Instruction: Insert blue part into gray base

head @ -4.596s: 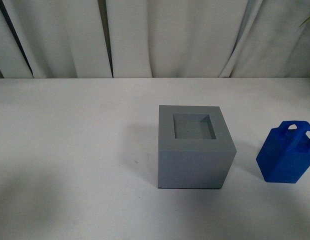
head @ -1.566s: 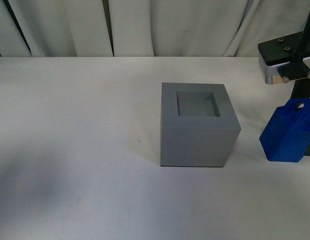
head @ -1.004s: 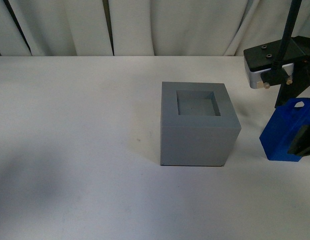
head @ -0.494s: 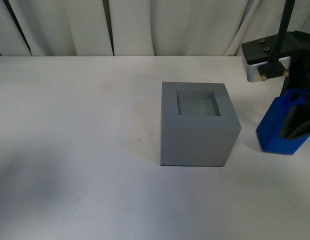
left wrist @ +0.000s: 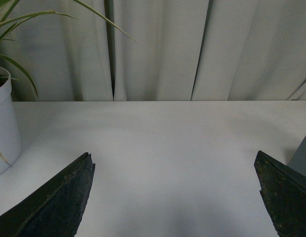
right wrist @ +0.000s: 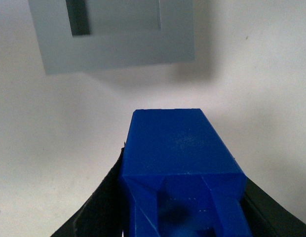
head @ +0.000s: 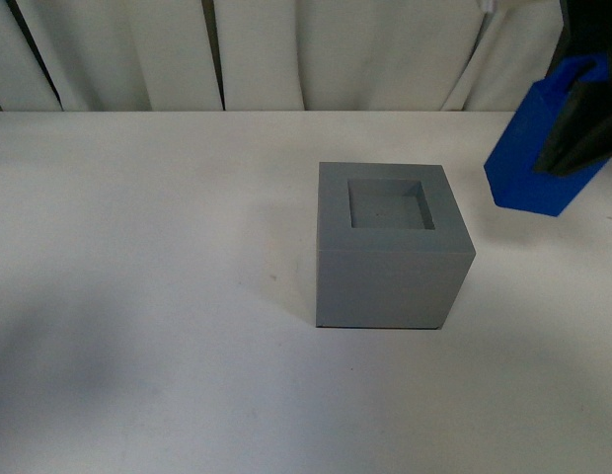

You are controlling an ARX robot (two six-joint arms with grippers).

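Note:
The gray base (head: 390, 242) sits on the white table near the middle, its square recess facing up and empty. My right gripper (head: 582, 109) is shut on the blue part (head: 538, 148) and holds it tilted in the air, up and to the right of the base. In the right wrist view the blue part (right wrist: 180, 163) fills the space between the dark fingers, and the gray base (right wrist: 113, 34) lies beyond it on the table. My left gripper (left wrist: 175, 197) is open and empty over bare table; a corner of the gray base (left wrist: 303, 158) shows at that view's edge.
White curtains (head: 286, 49) hang along the far edge of the table. A white plant pot (left wrist: 2, 128) with green leaves stands on the table in the left wrist view. The white table (head: 138, 247) stretches to the left of the base.
My right gripper came down onto the blue part, shut on it, and has lifted it off the table, up and slightly left. The gray base has not moved.

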